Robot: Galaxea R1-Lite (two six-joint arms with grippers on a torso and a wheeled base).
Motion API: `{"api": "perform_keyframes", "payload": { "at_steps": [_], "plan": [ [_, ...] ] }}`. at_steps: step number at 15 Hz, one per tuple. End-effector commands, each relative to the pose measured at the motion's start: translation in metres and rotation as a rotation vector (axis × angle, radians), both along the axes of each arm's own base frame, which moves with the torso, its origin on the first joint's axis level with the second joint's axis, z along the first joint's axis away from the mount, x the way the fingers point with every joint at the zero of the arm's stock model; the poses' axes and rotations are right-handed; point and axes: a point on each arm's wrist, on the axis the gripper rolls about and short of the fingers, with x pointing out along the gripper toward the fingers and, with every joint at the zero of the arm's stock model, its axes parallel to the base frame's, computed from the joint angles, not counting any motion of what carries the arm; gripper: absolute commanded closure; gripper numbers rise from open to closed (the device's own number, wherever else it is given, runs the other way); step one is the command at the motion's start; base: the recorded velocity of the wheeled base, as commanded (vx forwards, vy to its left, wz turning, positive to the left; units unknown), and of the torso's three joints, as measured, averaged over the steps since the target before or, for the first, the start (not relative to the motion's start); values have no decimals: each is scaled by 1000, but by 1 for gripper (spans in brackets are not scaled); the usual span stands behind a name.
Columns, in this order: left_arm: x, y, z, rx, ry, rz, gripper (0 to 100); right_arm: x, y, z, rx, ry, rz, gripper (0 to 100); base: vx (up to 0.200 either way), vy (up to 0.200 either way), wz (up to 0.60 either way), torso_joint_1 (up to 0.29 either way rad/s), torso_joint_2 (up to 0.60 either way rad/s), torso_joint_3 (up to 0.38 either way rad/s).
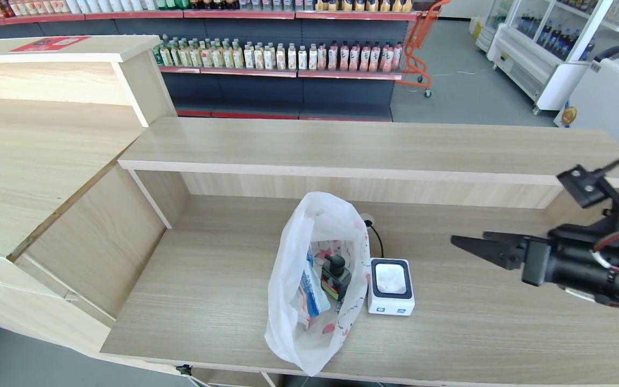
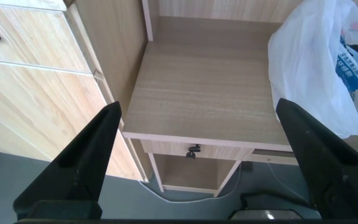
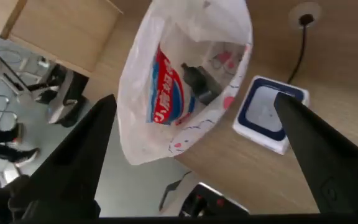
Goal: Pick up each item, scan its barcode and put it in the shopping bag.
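A white plastic shopping bag (image 1: 293, 279) (image 2: 306, 62) (image 3: 138, 93) lies open-mouthed on the wooden counter (image 1: 503, 322). Inside it are a blue-and-red packet (image 1: 309, 293) (image 2: 353, 68) (image 3: 163, 93) and a dark pump bottle (image 1: 335, 278) (image 3: 197, 84). A white barcode scanner (image 1: 391, 286) (image 3: 266, 112) stands just right of the bag. My right gripper (image 1: 457, 242) (image 3: 194, 99) hovers open and empty over the counter, right of the scanner. My left gripper (image 2: 197, 104) is open and empty, off the counter's near left corner.
The scanner's black cable (image 1: 378, 239) runs to a socket in the counter. A raised ledge (image 1: 368, 148) walls the back and a taller side counter (image 1: 46, 177) with drawers (image 2: 17, 68) walls the left. Stocked shelves (image 1: 288, 56) and freezers (image 1: 546, 48) stand beyond.
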Motion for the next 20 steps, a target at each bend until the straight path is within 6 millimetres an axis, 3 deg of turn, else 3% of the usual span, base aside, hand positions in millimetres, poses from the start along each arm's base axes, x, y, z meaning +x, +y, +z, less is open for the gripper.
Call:
{"api": "perform_keyframes", "payload": {
  "at_steps": [1, 6, 9, 20],
  "plan": [
    [0, 0, 0, 0, 0, 0, 0, -74, -41, -14, -98, -91, -280, 0, 0, 0, 0, 0, 0, 0],
    [0, 0, 0, 0, 0, 0, 0, -180, -51, -70, -213, -68, -675, 0, 0, 0, 0, 0, 0, 0],
    [0, 0, 0, 0, 0, 0, 0, -214, -51, -106, -250, -172, -776, 0, 0, 0, 0, 0, 0, 0],
    [0, 0, 0, 0, 0, 0, 0, -224, -52, -110, -110, -260, -747, 0, 0, 0, 0, 0, 0, 0]
  ]
}}
